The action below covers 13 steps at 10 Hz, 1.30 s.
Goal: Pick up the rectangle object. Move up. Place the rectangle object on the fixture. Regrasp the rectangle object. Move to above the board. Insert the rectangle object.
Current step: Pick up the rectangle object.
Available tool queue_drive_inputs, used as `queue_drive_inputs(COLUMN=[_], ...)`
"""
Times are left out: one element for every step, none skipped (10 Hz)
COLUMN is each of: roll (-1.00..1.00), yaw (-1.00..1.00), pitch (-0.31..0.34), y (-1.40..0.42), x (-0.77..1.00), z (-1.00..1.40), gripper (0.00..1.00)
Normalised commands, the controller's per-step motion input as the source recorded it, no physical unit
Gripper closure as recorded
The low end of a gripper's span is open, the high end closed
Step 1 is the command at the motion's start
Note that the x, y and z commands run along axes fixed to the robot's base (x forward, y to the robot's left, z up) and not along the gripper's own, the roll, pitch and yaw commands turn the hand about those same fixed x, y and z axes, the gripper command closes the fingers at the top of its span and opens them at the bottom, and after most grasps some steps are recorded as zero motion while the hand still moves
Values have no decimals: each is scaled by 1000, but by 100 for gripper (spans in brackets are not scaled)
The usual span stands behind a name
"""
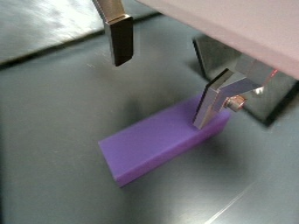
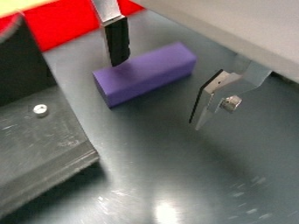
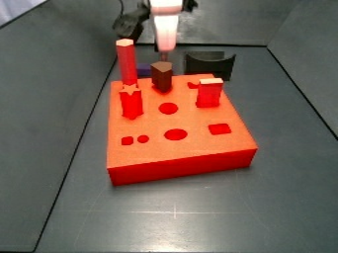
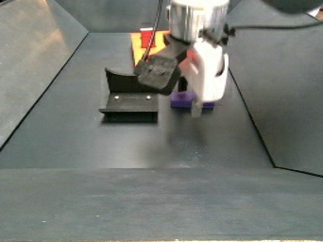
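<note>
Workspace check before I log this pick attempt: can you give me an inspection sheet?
Surface: dark floor, scuffed.
Job's things: rectangle object lying flat beside the fixture; board with pegs standing on it.
Clutter: dark brown block standing on the board.
Grippers: gripper low over the rectangle object, jaws open, one finger above it, the other over bare floor, not closed on it.
Cables: black cable beside the arm.
Surroundings: dark enclosure walls.

A dark brown block (image 3: 161, 76) stands among red pegs (image 3: 125, 61) in a side view.
</note>
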Motion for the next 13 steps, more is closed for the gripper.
queue_drive_inputs(roll=[-160, -140, -59, -57, -39, -17, 0, 0, 0, 16, 100, 104, 0], yaw=[-791, -777, -789, -831, -866, -900, -866, -451, -66, 20, 537, 711, 274], pitch=[-43, -49, -90, -103, -49, -63, -63, 0, 6, 0, 0, 0, -121], y=[-160, -191, -226, -257, -277, -249, -223, 0, 0, 0, 0, 0, -46], x=[20, 43, 20, 0, 0, 0, 51, 186, 114, 0, -51, -120, -269], z=[-80, -86, -311, -226, -94, -154, -266, -163, -274, -354, -249, -229, -94], gripper=[0, 0, 0, 0, 0, 0, 0, 0, 0, 0, 0, 0, 0])
